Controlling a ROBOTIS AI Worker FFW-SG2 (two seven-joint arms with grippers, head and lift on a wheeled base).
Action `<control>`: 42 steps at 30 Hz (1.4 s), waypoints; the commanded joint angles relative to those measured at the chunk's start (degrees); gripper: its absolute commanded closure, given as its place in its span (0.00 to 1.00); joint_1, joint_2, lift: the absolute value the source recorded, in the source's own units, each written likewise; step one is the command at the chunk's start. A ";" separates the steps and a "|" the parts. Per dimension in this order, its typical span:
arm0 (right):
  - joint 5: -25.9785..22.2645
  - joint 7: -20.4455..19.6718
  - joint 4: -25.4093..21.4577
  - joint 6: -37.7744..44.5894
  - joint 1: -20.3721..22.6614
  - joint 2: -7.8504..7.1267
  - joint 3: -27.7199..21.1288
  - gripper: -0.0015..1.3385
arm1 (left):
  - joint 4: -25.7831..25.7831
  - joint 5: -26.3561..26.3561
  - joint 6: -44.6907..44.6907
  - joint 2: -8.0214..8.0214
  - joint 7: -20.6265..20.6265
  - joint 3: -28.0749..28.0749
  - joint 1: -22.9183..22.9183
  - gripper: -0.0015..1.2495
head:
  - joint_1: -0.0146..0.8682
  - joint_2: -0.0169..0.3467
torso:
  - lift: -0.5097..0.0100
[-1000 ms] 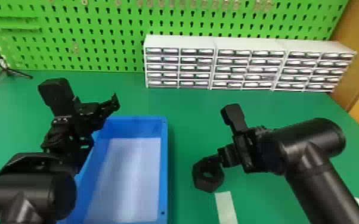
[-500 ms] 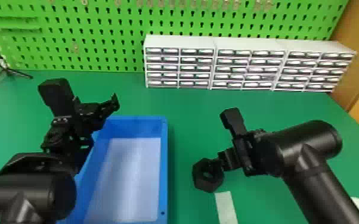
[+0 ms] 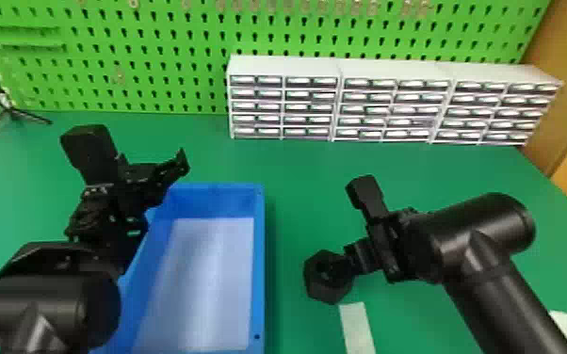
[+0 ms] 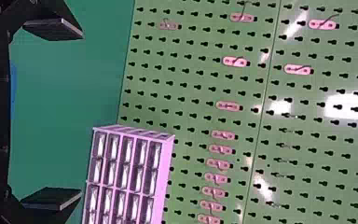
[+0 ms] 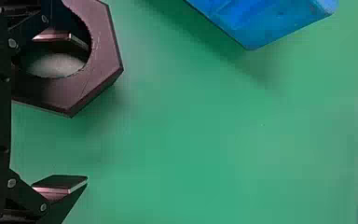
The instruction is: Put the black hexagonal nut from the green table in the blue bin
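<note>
Guessing the black nut [image 5: 103,63] by my spread right claw [image 5: 88,112] is rigid, kinda hefty; I'd pinch its ring wall.

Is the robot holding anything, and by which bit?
Nothing is held. The right gripper has open jaws at the black hexagonal nut, one jaw apart from it; the left gripper is open and empty.

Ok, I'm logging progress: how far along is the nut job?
Only the approach looks done: the right gripper is at the black hexagonal nut, one finger showing through its hole, the other outside it. Nothing is in hand: those fingers stand apart and the nut appears to lie on the green table. Remaining: grip, lift and release it in the blue bin.
</note>
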 commanded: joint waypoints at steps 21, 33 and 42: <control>2.80 0.52 1.20 0.09 0.55 0.09 0.79 0.21 | 0.18 0.21 0.00 0.00 -0.17 -0.09 0.11 0.08 | 0.80 0.07 | 0.79; 3.32 0.60 1.20 0.27 0.46 0.18 0.97 0.31 | 0.26 0.38 0.00 0.00 -0.17 0.00 0.11 0.08 | 0.80 0.07 | 0.79; 4.47 0.69 1.20 0.44 -0.24 0.18 2.46 0.63 | 0.26 0.38 0.00 0.00 -0.26 -0.09 0.02 0.08 | 0.80 0.07 | 0.79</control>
